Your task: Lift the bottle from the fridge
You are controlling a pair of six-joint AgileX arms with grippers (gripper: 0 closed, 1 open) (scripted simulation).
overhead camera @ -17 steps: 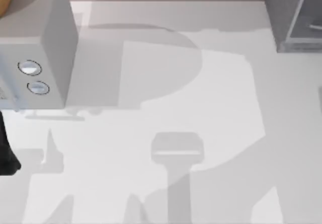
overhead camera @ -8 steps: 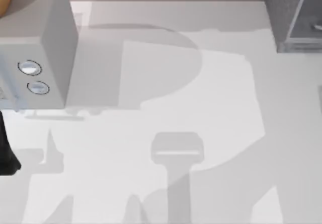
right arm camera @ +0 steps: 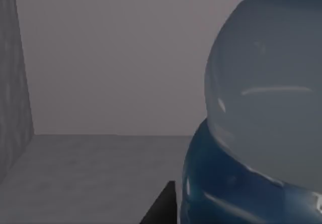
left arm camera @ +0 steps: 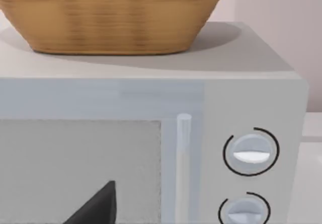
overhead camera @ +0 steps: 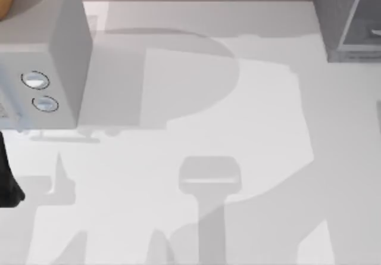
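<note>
Here, from above, our table (overhead camera: 196, 128) is a pale sheet crossed by grey shadows. At its far right corner stands the fridge (overhead camera: 339, 15), a dark grey cabinet with a light-edged translucent panel, cut off by the edge of the top view. At the far left sits a lighter grey box (overhead camera: 41, 68) with two round dials (overhead camera: 36, 80) on its front. A black piece of our left arm (overhead camera: 7, 184) shows at the left edge, just in front of that box.

Our left wrist camera faces the box head-on — its glass door, a pale upright handle (left arm camera: 183, 168) and the dials beside it. A woven basket (left arm camera: 110, 15) rests on the box's top. A dark fingertip of the left gripper (left arm camera: 98, 206) juts into that view low down; we cannot tell how that gripper stands.

Our right wrist camera looks into a dim grey space with a flat floor and plain walls — the fridge's inside. The bottle (right arm camera: 261, 103) sits very close to that camera, its pale bluish body rounded above a darker blue band. A black fingertip of the right gripper (right arm camera: 163, 206) lies just beside the bottle's lower part; whether that gripper is spread, closed or clasping the bottle we cannot tell.
</note>
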